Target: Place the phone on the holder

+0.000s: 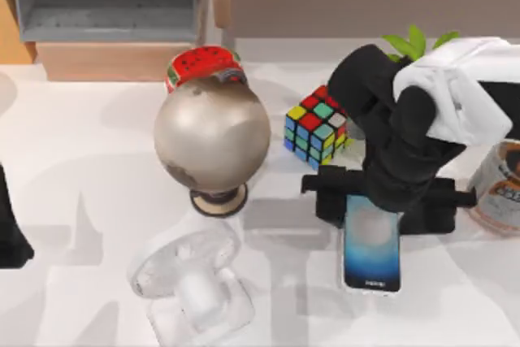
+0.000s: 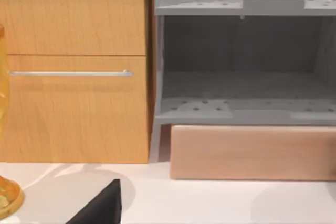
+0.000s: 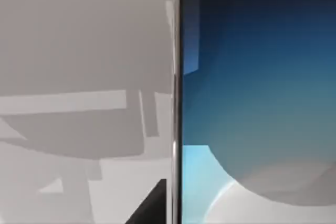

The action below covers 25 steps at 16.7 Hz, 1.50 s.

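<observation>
The phone (image 1: 372,253) lies right of centre on the white table, a slim black slab whose blue screen glows white. Its far end is covered by my right gripper (image 1: 375,201), which hangs directly over it with its black crossbar spanning the phone's width. In the right wrist view the phone (image 3: 257,93) shows very close, silver rim upright, beside the bare table. The holder (image 1: 191,282), a glossy see-through white stand with a round disc, sits at the front, left of the phone. My left arm (image 1: 8,233) is parked at the table's left edge.
A grey globe (image 1: 211,132) on a round foot stands behind the holder. Near it are a watermelon-printed can (image 1: 203,67) and a puzzle cube (image 1: 315,126). Another can (image 1: 500,188) is at the right edge. A grey shelf (image 2: 241,77) and wooden cabinet (image 2: 73,66) line the back.
</observation>
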{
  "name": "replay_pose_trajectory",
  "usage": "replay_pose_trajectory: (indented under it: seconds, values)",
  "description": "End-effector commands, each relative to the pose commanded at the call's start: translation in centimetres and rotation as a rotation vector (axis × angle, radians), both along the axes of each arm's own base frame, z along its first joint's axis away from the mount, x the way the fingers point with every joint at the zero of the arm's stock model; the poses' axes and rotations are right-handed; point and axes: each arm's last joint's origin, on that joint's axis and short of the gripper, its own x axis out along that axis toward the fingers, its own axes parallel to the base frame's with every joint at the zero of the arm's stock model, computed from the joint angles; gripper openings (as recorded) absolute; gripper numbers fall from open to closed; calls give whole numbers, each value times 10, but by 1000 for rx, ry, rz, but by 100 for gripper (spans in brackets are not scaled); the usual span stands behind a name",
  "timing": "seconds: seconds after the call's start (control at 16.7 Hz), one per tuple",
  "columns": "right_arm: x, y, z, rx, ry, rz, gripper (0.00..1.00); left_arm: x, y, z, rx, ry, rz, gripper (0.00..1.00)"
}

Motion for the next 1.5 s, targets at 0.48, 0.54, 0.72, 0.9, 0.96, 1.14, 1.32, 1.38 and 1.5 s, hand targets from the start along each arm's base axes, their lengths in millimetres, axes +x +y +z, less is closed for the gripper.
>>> replay_pose_trajectory:
  seconds: [0.48,0.54,0.72,0.9,0.96,1.14,1.32,1.38,1.5]
  values:
    - [49,-54,114,329,-455,106,0,0,0,0,0,0,0,100]
    - [54,-69,127,345,-523,121,0,0,0,0,0,0,0,100]
    - [63,-122,156,341,-716,161,0,0,0,0,0,0,0,100]
    - [61,-182,173,270,-874,200,0,0,0,0,0,0,0,100]
    - [57,-202,176,237,-917,213,0,0,0,0,0,0,0,100]
    - [38,-258,176,128,-1008,249,0,0,0,0,0,0,0,100]
    - [9,-304,166,32,-1054,279,0,0,0,0,0,0,0,100]
    - [-1,-317,161,7,-1061,285,0,0,0,0,0,0,0,100]
    - [-23,-337,147,-30,-1068,295,0,0,0,0,0,0,0,100]
